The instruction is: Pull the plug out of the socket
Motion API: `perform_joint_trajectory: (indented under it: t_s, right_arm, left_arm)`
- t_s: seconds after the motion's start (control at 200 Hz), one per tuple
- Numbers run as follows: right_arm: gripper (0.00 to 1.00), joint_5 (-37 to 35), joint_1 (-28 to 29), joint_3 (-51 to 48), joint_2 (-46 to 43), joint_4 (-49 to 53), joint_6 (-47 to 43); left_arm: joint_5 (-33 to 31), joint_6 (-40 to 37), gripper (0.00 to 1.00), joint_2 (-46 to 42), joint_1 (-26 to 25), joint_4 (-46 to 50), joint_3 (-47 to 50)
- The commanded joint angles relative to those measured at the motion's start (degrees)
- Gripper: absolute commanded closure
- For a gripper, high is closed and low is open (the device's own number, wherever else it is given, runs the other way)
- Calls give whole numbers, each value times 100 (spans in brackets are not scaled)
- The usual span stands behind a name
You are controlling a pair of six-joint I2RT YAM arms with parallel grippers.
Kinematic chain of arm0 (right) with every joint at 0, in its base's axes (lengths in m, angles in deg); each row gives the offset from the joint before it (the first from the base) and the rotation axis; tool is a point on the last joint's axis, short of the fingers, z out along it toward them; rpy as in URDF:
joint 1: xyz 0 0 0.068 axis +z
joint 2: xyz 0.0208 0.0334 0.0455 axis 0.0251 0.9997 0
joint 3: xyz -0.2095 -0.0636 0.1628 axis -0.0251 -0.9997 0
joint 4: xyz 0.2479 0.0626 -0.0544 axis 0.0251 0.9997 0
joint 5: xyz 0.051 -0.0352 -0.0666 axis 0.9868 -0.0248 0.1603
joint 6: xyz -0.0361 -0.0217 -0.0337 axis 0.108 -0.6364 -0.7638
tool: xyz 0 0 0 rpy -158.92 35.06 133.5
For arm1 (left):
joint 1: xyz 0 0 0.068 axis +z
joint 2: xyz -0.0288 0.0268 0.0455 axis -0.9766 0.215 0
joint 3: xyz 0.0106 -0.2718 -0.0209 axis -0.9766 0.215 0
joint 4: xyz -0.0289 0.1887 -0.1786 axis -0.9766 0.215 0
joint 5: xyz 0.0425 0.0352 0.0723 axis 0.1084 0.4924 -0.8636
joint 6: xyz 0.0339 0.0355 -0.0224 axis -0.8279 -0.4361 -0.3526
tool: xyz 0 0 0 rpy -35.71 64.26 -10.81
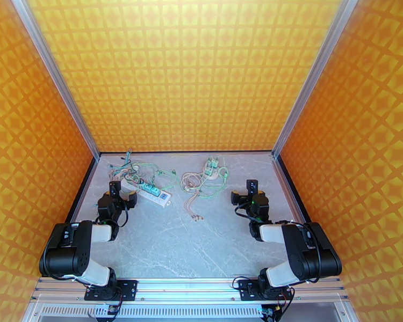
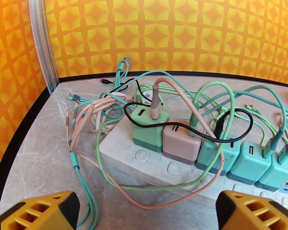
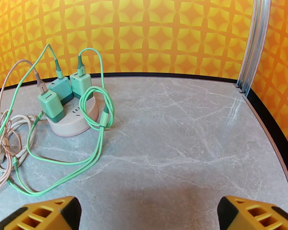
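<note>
Gaping released, left tool [image 2: 144, 211] and right tool [image 3: 144, 213] face boxy matte plugs [image 2: 149, 125] amid rubbery cables [image 2: 73, 158].

The walls [image 1: 185, 71] are covered in an orange and yellow pattern of repeating diamonds. The table [image 3: 190, 150] is marbled grey, veined with white. The power strip [image 2: 151, 161] is speckled off-white. On it a green plug [image 2: 146, 129], a pink plug [image 2: 180, 142] and teal plugs [image 2: 249, 161] are seen. A black cable [image 2: 219, 126] is mixed with mint, teal and pink ones. The round socket [image 3: 73, 119] is coloured pinkish beige. The arms [image 1: 67, 248] are finished in black and white.
</note>
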State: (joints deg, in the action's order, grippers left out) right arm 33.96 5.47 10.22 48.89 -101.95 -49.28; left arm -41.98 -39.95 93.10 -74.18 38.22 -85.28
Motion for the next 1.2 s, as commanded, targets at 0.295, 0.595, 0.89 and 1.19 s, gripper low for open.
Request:
perform_joint_trajectory:
  t_s: [0.295,0.595,0.89,1.19]
  right_arm:
    - [1,69,-30,62,18,-16,-60]
    - [2,-715,-26,230,-1207,1229,235]
    - [2,-737,-25,2723,-869,4771,2263]
    - [43,1642,-25,5078,1527,5109,3011]
  left_arm:
    - [94,40,1,30,93,40,-22]
    - [-390,401,1,-1299,99,2497,-835]
    - [-497,2416,1,-2412,232,5764,-2750]
    - [-139,2938,1,-2613,223,6844,-3526]
